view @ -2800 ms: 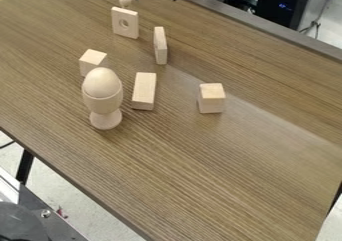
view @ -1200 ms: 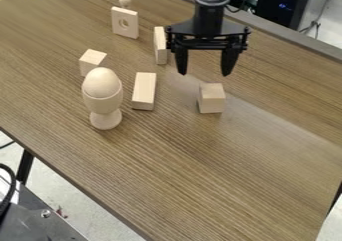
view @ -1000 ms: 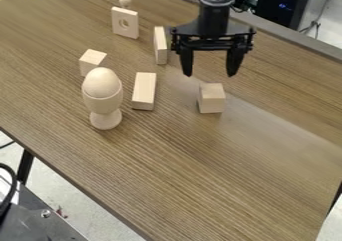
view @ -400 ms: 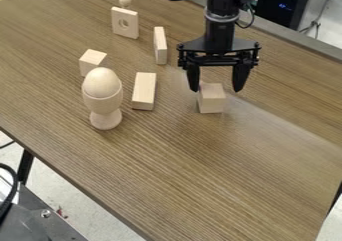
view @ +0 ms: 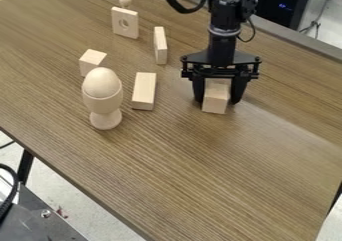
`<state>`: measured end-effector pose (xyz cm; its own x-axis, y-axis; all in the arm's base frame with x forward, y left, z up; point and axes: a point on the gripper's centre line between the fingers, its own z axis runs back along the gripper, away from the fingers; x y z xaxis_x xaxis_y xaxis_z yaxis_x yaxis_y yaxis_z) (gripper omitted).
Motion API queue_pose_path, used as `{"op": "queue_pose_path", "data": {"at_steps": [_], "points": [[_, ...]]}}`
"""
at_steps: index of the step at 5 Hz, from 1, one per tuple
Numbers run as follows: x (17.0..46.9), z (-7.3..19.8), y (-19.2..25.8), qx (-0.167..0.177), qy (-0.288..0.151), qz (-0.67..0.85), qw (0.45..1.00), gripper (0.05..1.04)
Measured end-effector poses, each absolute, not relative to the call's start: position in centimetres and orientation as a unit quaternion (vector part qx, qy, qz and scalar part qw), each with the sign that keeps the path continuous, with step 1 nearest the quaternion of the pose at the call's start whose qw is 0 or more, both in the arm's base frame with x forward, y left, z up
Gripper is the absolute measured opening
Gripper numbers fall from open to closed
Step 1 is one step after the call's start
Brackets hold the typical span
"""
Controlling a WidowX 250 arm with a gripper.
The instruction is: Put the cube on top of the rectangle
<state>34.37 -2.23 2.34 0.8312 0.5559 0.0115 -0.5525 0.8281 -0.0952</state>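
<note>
Camera view: arm comes in from the top edge, right of center, gripper (view: 217, 102) pointing down at the wood-grain surface (view: 194, 170). Fingers apart at about cube width, one each side of the cube (view: 214, 104); can't tell if both make contact. Cube sits between the fingertips, near face toward the camera, upper part partly behind the gripper. Can't confirm any lift off the surface. Rectangular block (view: 143, 90) is left of the cube, well apart, lying with its long side running toward the camera. Nothing stacked on it, so cube isn't on top. Rest of the layout: wooden egg (view: 102, 82) sits upright in a wooden egg cup (view: 105, 107), left of the rectangular block. Second cube (view: 91, 62) is just beyond the egg, lower part partly hidden by it. Thin block (view: 160, 45) stands on edge beyond the rectangular block. Farther back, square block with a round hole (view: 125, 23) is upright, small round-topped piece (view: 125, 0) right behind it, lower part hidden. Black case with blue lights (view: 284, 6) is past the far edge of the surface, top right. Dark equipment (view: 33, 220) at bottom left, below surface level.
</note>
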Motion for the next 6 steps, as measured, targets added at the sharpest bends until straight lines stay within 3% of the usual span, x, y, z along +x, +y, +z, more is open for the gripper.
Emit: {"op": "queue_pose_path", "data": {"at_steps": [1, 3, 5, 6], "points": [[34.3, 2.3, -2.0, -0.037, -0.019, 0.285, 0.958, 0.609], [34.6, 2.7, 0.1, -0.023, -0.025, 0.295, 0.955, 0.608], [36.9, 5.0, 4.8, -0.032, -0.061, 0.346, 0.936, 0.608], [37.6, 4.8, 6.7, -0.033, -0.06, 0.358, 0.931, 0.608]]}}
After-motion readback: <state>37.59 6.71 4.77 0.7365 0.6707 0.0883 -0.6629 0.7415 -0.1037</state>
